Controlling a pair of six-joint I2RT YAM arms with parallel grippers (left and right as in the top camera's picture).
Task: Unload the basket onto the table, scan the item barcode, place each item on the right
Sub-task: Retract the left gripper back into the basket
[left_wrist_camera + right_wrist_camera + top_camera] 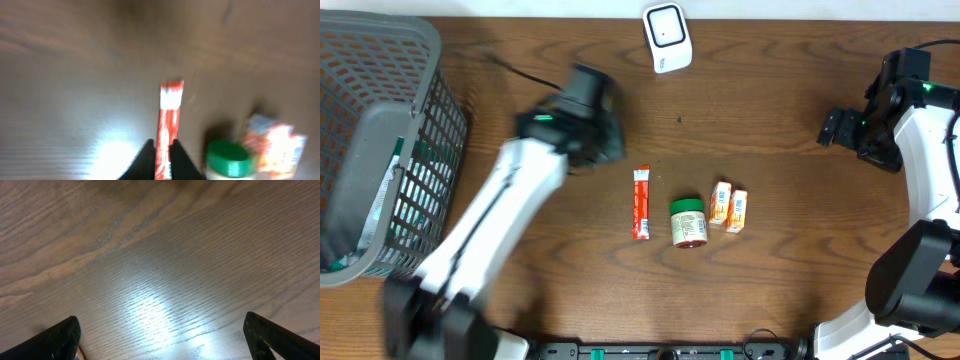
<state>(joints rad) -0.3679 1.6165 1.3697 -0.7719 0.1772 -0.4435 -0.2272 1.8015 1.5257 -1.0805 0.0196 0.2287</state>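
Grey basket [432, 165] (far left), wooden table [770, 80]

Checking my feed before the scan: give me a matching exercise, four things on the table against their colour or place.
Things:
1 scanner
2 sachet
3 jar lid
4 basket

Colour or place:
A green
B grey, far left
C white, top edge
D red, mid-table

Pairs: 1-C; 2-D; 3-A; 4-B

Counter [770, 90]: dark brown wood grain, fills every view — bright light glare [150, 315] on its surface toward 6 o'clock in both wrist views.
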